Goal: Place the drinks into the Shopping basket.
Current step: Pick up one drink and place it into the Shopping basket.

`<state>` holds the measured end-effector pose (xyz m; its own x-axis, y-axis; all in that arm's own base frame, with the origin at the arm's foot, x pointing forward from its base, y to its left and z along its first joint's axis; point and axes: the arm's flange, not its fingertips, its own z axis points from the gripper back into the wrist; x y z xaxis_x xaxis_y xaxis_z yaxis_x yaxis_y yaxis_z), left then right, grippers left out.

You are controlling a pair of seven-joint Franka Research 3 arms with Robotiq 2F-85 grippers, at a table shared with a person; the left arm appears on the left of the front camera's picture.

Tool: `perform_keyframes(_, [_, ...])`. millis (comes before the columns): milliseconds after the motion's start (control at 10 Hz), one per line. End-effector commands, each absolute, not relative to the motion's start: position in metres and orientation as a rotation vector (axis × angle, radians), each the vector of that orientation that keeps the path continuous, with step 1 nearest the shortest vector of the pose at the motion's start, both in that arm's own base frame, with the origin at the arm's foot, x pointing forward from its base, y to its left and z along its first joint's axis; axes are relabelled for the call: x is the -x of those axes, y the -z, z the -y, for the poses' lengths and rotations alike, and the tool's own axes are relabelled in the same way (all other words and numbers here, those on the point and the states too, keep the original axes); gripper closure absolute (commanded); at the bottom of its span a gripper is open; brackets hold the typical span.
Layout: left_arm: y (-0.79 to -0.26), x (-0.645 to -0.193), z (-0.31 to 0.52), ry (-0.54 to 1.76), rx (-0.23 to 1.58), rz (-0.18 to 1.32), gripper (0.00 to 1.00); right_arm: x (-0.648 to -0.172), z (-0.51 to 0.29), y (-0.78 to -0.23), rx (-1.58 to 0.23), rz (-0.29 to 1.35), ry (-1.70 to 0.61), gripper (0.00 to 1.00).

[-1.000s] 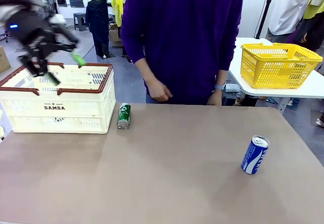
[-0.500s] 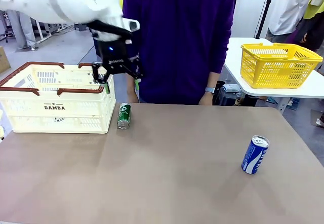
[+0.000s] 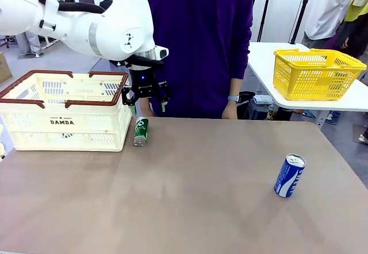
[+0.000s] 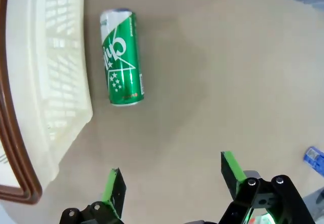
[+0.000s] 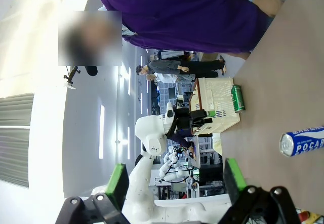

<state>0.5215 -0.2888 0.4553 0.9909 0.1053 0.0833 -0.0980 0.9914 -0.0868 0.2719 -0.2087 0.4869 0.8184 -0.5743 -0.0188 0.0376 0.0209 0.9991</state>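
Observation:
A green drink can (image 3: 140, 131) lies on its side on the table, just right of the cream Shopping basket (image 3: 63, 119) marked "DAMDA". My left gripper (image 3: 147, 106) hangs open above the can, pointing down, nothing between its fingers. The left wrist view looks down on the green can (image 4: 121, 57) beside the basket wall (image 4: 55, 82), with the open left gripper (image 4: 172, 181) below it. A blue can (image 3: 289, 175) stands tilted at the table's right. In the right wrist view my right gripper (image 5: 174, 181) is open and empty, with the blue can (image 5: 302, 140) and the green can (image 5: 237, 98) farther off.
A person in a purple top (image 3: 190, 41) stands at the far edge, arms hanging down. A yellow mesh basket (image 3: 316, 73) sits on a white side table at the right. The brown tabletop (image 3: 195, 196) is bare between the two cans.
My left arm has swung from over the basket at the left to the right and down, ending above the green can. The person has drawn the hands back to the sides.

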Motion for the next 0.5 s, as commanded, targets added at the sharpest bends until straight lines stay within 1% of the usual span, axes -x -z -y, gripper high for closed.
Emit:
perform_keyframes(0, [-0.469, -0.508, 0.288, -0.100, 0.084, 0.079, 0.00, -0.271, 0.209, -0.492, -1.496, 0.443, 0.509, 0.00])
perform_keyframes(100, [-0.455, -0.522, 0.289, -0.102, 0.083, 0.088, 0.00, -0.271, 0.209, -0.492, -1.496, 0.443, 0.509, 0.00])
perform_keyframes(200, [-0.450, -0.541, 0.297, -0.095, 0.105, 0.237, 0.00, -0.271, 0.209, -0.492, -1.496, 0.443, 0.509, 0.00])
perform_keyframes(300, [-0.442, -0.556, 0.303, 0.016, 0.138, 0.248, 0.00, -0.271, 0.209, -0.492, -1.496, 0.443, 0.509, 0.00])
perform_keyframes(400, [-0.436, -0.563, 0.307, 0.020, 0.117, 0.271, 0.00, -0.271, 0.209, -0.492, -1.496, 0.443, 0.509, 0.00])
